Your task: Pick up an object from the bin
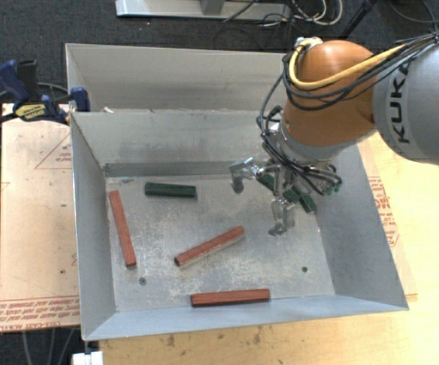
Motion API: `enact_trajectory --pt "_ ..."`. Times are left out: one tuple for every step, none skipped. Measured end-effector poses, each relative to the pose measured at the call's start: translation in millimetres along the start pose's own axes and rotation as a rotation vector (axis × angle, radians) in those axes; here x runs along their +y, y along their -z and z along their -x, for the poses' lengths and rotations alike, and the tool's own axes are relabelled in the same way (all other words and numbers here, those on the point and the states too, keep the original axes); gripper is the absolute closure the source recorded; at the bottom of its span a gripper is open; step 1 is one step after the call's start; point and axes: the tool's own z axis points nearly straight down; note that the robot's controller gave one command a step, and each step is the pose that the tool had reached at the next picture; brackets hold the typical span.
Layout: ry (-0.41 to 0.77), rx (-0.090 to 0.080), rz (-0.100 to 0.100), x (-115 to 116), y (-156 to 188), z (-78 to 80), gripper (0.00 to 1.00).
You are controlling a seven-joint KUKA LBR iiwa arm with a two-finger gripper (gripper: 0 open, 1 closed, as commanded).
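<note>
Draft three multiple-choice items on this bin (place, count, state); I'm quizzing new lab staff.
1. Where in the bin does the dark green bar lie? A far left; B near right; C centre.
2. How many reddish-brown bars lie in it? A two; B three; C five.
3. The middle reddish-brown bar: A stands on end; B lies flat, slanted; C leans on a wall.
Key: 1 A, it lies near the far wall, left; 2 B, one left, one middle, one front; 3 B, flat on the floor.
</note>
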Motion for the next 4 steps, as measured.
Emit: enact_trajectory --pt "0.214 0.008 0.006 58 -76 -42.1 0.0" --pt "0.15 -0.006 0.001 91 -50 17.4 0.0" --pt "-0.033 0.006 0.003 71 -139 21.8 0.0" --pt "-0.032 0.001 0.001 71 -135 23.6 1.0"
